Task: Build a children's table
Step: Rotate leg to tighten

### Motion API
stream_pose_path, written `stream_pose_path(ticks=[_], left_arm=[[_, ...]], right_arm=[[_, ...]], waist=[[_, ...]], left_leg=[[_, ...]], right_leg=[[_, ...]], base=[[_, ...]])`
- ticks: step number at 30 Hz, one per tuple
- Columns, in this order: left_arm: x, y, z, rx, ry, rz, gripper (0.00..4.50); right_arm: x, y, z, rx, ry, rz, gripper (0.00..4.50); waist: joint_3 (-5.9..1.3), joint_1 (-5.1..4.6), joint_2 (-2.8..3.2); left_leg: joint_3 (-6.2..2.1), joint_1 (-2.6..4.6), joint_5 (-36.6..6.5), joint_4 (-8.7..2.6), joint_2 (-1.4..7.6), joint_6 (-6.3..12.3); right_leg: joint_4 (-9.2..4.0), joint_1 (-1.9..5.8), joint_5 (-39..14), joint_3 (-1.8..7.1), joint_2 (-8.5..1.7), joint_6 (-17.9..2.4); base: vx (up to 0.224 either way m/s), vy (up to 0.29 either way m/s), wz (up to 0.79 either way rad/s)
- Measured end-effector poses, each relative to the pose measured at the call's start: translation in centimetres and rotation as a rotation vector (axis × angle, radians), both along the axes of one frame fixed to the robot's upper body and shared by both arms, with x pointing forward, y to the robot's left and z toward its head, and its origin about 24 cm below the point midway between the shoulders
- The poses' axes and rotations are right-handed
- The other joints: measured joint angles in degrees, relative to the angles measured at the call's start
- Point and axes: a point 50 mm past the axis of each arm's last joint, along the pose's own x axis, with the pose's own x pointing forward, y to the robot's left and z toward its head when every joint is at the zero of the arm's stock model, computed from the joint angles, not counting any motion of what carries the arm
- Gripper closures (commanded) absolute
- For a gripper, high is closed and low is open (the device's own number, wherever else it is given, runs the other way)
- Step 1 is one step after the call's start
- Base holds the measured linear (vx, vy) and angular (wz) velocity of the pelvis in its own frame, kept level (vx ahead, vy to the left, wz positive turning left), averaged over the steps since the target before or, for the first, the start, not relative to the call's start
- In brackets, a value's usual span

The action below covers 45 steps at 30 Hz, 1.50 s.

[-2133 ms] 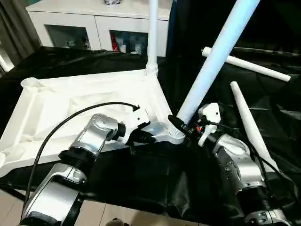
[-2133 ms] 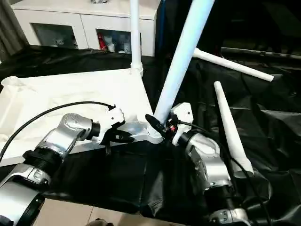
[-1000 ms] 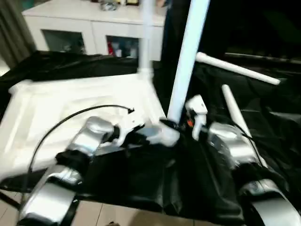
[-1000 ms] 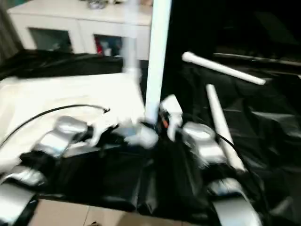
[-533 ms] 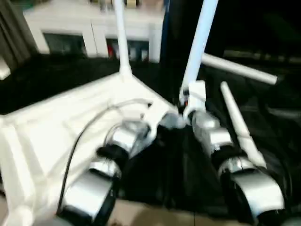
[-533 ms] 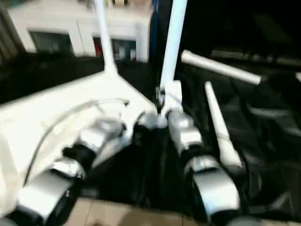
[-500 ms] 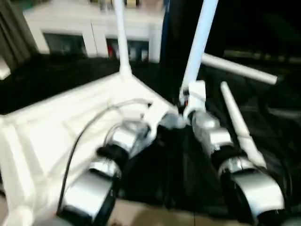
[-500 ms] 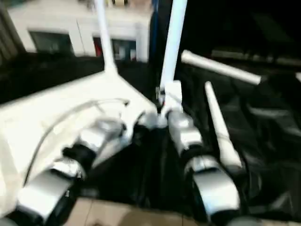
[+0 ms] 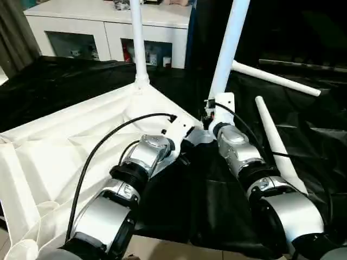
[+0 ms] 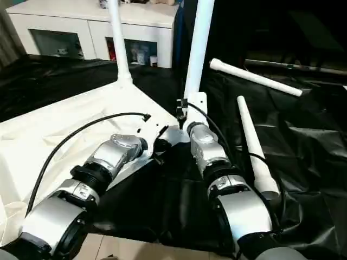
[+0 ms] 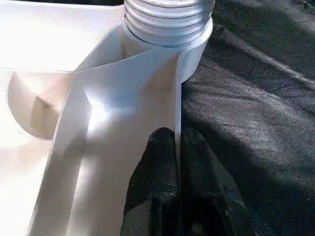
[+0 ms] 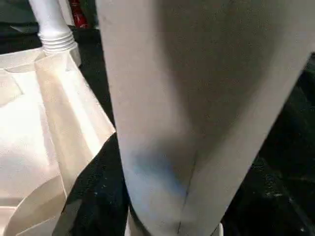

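Two claws at one corner of the upturned tabletop [image 9: 70, 146].
We see the left claw [image 11: 177, 162] pinching the tabletop's edge wall beside the corner socket [image 11: 170, 24]; the right claw [image 10: 181, 116] grips the upright leg [image 9: 227, 49] standing there. One leg [image 9: 138, 43] stands at the far corner; two legs [image 9: 274, 143] lie on the black-draped surface [image 9: 303, 124].
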Motion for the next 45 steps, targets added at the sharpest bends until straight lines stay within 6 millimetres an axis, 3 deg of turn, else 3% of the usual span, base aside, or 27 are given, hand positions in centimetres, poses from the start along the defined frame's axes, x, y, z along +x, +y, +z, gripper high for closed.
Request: stream_pose_path(ticks=[8,12,17,22,28,40,45], left_arm=[[0.3,1.6,0.9,0.03,-0.059,-0.1,4.5],[0.4,2.1,1.5,0.038,-0.089,-0.156,4.5],[0.1,3.7,1.7,0.04,-0.098,-0.242,4.5],[-0.8,5.8,1.6,0.04,-0.113,-0.381,4.5],[-2.1,6.5,1.5,0.018,-0.074,-0.517,4.5],[-3.3,6.3,1.5,0.005,-0.054,-0.626,4.5],[-3.3,6.3,1.6,0.005,-0.054,-0.627,4.5]], right_arm=[[-0.2,-0.5,-0.3,0.052,-0.005,0.104,1.15],[-0.2,-1.1,-0.1,0.07,-0.013,0.171,0.82],[-1.1,-2.8,0.9,0.039,-0.084,0.45,0.34],[-3.7,-4.9,0.6,-0.038,-0.06,0.725,0.34],[-6.3,-5.7,0.4,-0.07,-0.038,0.908,0.34],[-7.3,-4.9,0.7,-0.079,-0.034,0.984,0.34],[-7.4,-5.0,0.4,-0.092,-0.019,0.983,0.79]], waist=[[0.26,0.08,0.14],[0.32,0.13,0.24],[0.61,0.28,0.65],[0.8,0.41,1.03],[0.88,0.83,1.17],[0.89,1.22,1.22],[0.89,1.4,1.22]], left_leg=[[0.13,-0.75,0.1,-0.08,0.04,0.14],[0.18,-1.6,0.3,0.1,0.05,0.83],[0.24,-1.9,0.0,0.69,0.22,1.28],[0.26,-2.05,-0.1,1.07,0.3,1.46],[0.46,-2.05,-0.1,1.18,0.41,1.43],[0.6,-2.05,-0.1,1.24,0.47,1.33],[0.62,-2.05,0.0,1.24,0.49,1.48]], right_leg=[[-0.02,-1.07,0.3,0.06,0.08,-0.2],[0.04,-1.83,0.3,0.05,0.08,-0.3],[0.08,-1.87,0.4,0.02,0.08,-0.3],[0.13,-1.87,0.5,0.02,0.09,-0.3],[0.11,-1.81,0.6,0.07,0.06,-0.3],[0.12,-1.81,0.7,0.09,0.05,-0.3],[0.12,-1.83,0.7,0.09,0.05,-0.3]], base=[[0.0,0.0,0.0],[0.0,0.0,0.0],[0.0,0.0,0.0],[0.0,0.0,0.0],[0.0,0.0,0.0],[0.0,0.0,0.0],[0.0,0.0,0.0]])
